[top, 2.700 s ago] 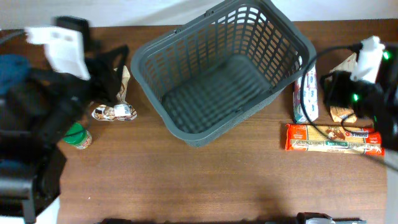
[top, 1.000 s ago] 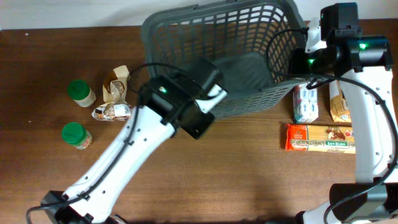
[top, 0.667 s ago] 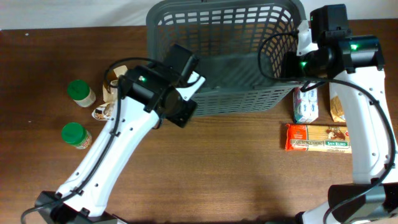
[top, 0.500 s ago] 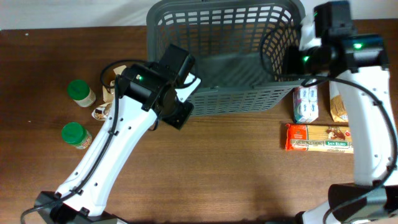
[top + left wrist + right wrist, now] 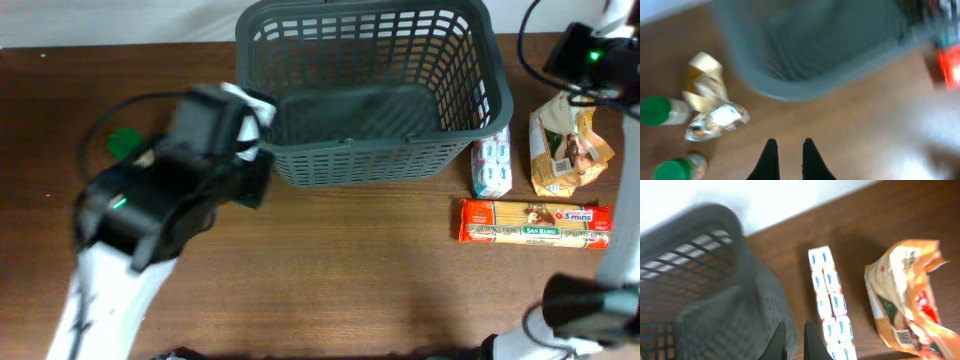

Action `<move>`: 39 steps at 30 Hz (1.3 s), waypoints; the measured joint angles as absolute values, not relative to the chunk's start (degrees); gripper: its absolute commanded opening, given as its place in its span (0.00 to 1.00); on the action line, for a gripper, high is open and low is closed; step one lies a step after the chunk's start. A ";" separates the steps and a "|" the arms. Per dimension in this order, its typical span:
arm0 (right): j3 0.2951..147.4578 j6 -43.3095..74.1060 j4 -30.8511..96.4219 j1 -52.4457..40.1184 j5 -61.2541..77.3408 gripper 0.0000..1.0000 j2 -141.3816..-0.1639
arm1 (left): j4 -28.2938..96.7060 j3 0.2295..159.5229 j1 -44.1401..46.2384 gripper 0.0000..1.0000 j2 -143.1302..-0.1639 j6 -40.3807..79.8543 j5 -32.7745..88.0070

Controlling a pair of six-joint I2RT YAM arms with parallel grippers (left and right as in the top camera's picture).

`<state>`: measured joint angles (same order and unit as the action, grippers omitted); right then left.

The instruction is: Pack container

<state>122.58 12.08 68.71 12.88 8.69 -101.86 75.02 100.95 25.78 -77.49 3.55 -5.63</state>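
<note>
My left gripper hangs over the table with its fingers drawn almost together and nothing between them. The right gripper reads the same to me, pinched near-closed and holding nothing, above the gap between basket and pack. The basket sits upright at the table's 12 o'clock edge, a little right of centre. At its 3 o'clock a white-and-blue pack lies just beside the wall, and an orange bag lies beyond that. A pasta box lies flat at the basket's 4 o'clock, apart from it. At its 9 o'clock I see a crumpled packet and two green-lidded jars. My left arm is blurred overhead and hides most of them.
</note>
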 measured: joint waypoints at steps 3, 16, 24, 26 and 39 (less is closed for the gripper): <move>122.58 12.03 69.25 12.58 8.71 0.04 -106.21 | 72.20 100.99 22.02 0.03 -74.22 5.61 -7.62; 122.56 12.21 70.76 3.99 8.32 0.04 -113.32 | 70.85 100.99 13.08 0.04 -71.13 7.42 -9.72; 122.56 12.23 74.70 2.50 6.04 0.04 -113.32 | 70.85 100.99 13.08 0.08 -71.13 7.57 -9.72; 122.56 12.25 75.94 3.07 4.27 0.04 -113.30 | 70.85 100.99 13.08 0.11 -71.13 7.68 -9.72; 122.56 10.00 77.58 19.22 -12.69 0.99 -108.42 | 71.20 100.99 13.08 0.63 -71.13 8.29 -9.74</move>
